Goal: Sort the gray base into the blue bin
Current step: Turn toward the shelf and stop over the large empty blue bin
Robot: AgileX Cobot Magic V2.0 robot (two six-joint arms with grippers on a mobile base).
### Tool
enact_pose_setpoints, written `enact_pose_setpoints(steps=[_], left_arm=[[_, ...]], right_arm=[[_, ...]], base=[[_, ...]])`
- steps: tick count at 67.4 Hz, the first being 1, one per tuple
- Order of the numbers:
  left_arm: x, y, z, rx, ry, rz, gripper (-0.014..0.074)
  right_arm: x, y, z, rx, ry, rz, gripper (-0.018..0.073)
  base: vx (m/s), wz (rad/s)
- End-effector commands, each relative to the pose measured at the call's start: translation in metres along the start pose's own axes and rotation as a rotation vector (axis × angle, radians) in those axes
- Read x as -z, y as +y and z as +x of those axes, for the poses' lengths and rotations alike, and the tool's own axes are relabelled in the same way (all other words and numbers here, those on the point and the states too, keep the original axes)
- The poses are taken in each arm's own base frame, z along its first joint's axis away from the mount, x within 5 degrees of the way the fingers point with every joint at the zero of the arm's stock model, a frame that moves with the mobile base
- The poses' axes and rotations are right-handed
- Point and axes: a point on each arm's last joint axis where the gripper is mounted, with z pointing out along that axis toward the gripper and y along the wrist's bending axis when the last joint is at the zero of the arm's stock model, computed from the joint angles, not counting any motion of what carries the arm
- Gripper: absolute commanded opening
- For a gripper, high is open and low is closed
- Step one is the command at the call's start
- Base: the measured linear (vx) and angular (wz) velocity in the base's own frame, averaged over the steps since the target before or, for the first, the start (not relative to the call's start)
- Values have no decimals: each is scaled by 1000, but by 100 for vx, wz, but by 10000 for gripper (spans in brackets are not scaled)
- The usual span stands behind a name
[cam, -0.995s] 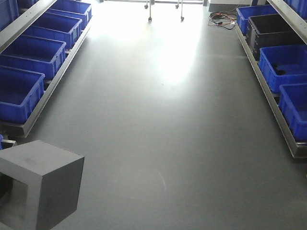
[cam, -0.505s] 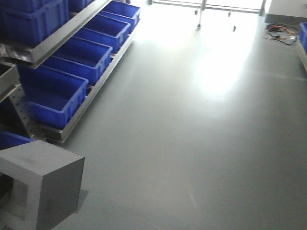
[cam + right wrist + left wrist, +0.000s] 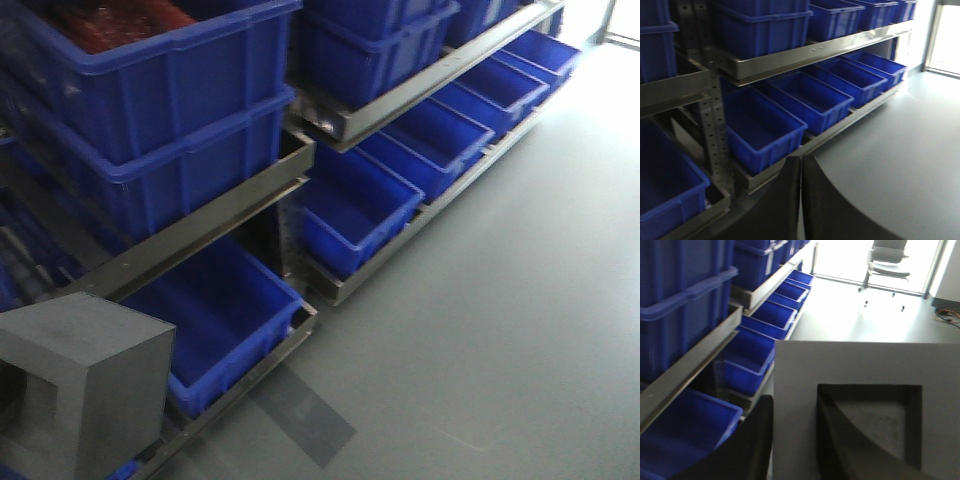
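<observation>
The gray base (image 3: pixel 85 385) hangs at the lower left of the front view, its square recess facing the camera side. In the left wrist view the gray base (image 3: pixel 865 362) fills the lower right. My left gripper (image 3: pixel 795 400) is shut on its wall, one black finger (image 3: pixel 755 440) outside and the other inside the recess. Rows of blue bins sit on the rack; the nearest blue bin (image 3: pixel 215 310) is on the lowest level just right of the base, seen also as the blue bin (image 3: pixel 685 435). My right gripper (image 3: pixel 801 195) is shut with nothing in it.
A steel shelf rack (image 3: pixel 200 225) with stacked blue crates (image 3: pixel 160 90) fills the left and top of the front view. Grey floor (image 3: pixel 500 330) lies to the right. More low bins (image 3: pixel 810 100) line the rack. An office chair (image 3: pixel 887 262) stands far down the aisle.
The front view has swung left, from the open aisle to close against the left rack. The gray base keeps its place at the lower left of the view.
</observation>
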Motion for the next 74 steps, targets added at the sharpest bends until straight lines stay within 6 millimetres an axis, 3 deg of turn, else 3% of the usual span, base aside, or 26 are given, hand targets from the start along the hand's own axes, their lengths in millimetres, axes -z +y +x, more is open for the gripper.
enact_pose_setpoints(steps=[1,38,74], left_arm=[[3,-6,-17,0,-105,59,-7],[3,-6,-17,0,-105,59,-7],[3,-6,-17,0,-105,59,-7]], right_arm=[[0,0,-6,20,-83,4,-5],[0,0,-6,20,-83,4,-5],[0,0,-6,20,-81,4,-5]], base=[[25,97],[21,80],[17,52]])
